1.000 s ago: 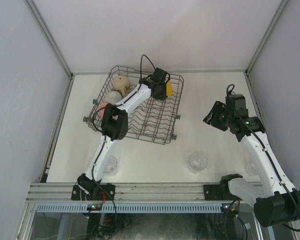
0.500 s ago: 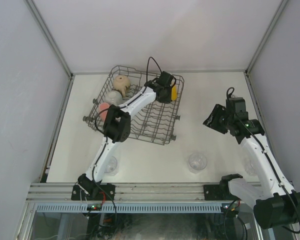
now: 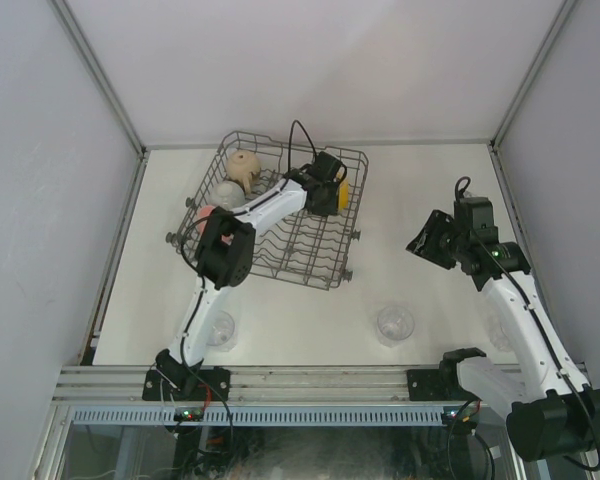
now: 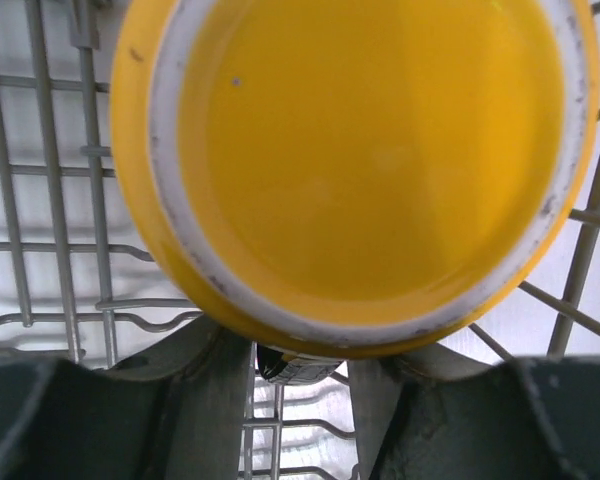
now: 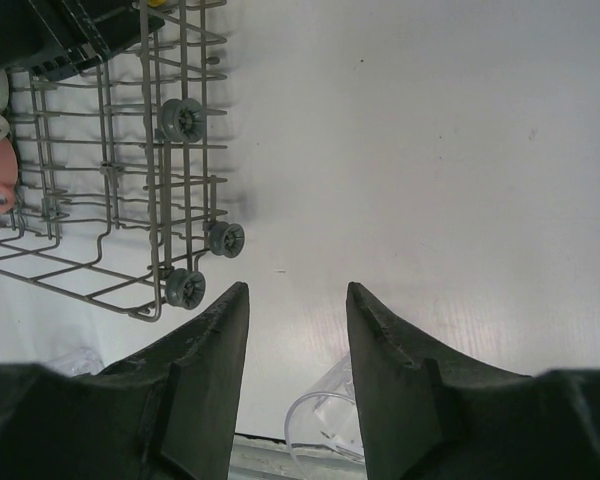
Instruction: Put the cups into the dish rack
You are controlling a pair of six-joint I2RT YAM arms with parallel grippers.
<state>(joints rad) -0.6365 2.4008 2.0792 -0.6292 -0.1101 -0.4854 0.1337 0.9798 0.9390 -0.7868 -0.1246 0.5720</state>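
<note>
The dark-grey wire dish rack (image 3: pixel 280 262) stands at the back left of the table. A tan mug (image 3: pixel 243 163), a white mug (image 3: pixel 228 192) and a pink tumbler (image 3: pixel 206 218) sit along its left side. My left gripper (image 3: pixel 326 190) is over the rack's back right corner, opening around the dark handle (image 4: pixel 298 366) of the yellow mug (image 4: pixel 360 160). The mug's base fills the left wrist view, with rack wires (image 4: pixel 50 250) close behind it. My right gripper (image 3: pixel 430 243) is open and empty above the table, right of the rack. A clear glass tumbler (image 5: pixel 325 420) lies below its fingers.
Clear glass tumblers stand near the front edge at the left (image 3: pixel 220 328), in the middle (image 3: pixel 395 323) and at the right (image 3: pixel 500 330). The rack's wheels (image 5: pixel 225 240) face my right gripper. White walls enclose the table on three sides.
My left gripper has shifted the yellow mug slightly right and toward the front in the rack's back right corner. My right gripper has drifted slightly toward the near edge.
</note>
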